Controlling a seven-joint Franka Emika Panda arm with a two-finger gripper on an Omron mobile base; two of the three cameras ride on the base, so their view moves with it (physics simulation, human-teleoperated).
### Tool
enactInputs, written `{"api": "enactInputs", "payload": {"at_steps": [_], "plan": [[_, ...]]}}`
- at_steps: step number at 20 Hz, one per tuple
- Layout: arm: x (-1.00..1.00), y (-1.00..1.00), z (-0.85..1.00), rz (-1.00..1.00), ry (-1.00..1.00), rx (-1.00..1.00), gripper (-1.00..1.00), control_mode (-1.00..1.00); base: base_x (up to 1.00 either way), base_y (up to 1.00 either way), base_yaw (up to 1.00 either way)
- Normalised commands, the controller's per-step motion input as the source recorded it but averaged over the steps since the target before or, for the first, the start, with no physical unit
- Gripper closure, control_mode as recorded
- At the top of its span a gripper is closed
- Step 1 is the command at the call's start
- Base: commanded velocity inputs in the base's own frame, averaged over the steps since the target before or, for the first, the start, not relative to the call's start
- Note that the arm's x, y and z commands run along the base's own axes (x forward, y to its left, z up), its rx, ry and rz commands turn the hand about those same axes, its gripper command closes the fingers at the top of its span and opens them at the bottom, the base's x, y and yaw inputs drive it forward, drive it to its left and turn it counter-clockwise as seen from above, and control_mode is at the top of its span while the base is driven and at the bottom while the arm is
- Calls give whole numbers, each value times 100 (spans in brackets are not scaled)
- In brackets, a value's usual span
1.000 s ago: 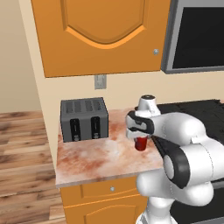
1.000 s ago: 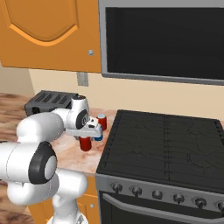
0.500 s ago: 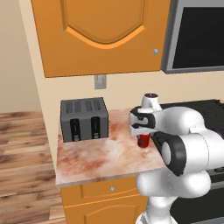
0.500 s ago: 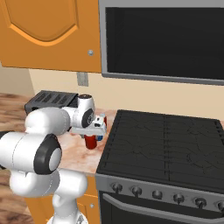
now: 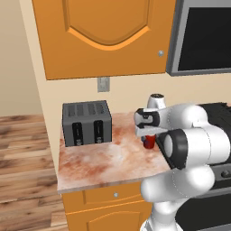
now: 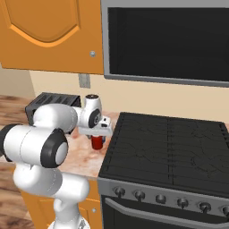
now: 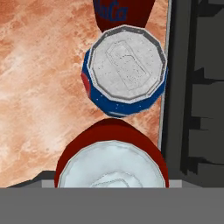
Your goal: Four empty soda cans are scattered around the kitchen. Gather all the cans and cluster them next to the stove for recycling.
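Robot arm (image 5: 194, 144): glossy white rounded shells joined by dark grey joint rings; at 9 o'clock, a white wrist block with black circular insets.

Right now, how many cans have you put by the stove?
Done: a blue can and a far red can stand on the counter beside the stove. In hand: the pincer sits over a near red can; I can't tell if it grips. Left: the fourth can.
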Motion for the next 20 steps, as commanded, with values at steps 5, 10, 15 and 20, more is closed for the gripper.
{"api": "enactInputs", "payload": {"at_steps": [5,10,15,20], "plan": [[15,-3,0,0,0,0,100,-100,0,0,0],[5,0,0,0,0,0,100,-100,0,0,0],[3,0,-6,0,0,0,100,-100,0,0,0],[2,0,-15,0,0,0,100,-100,0,0,0]]}}
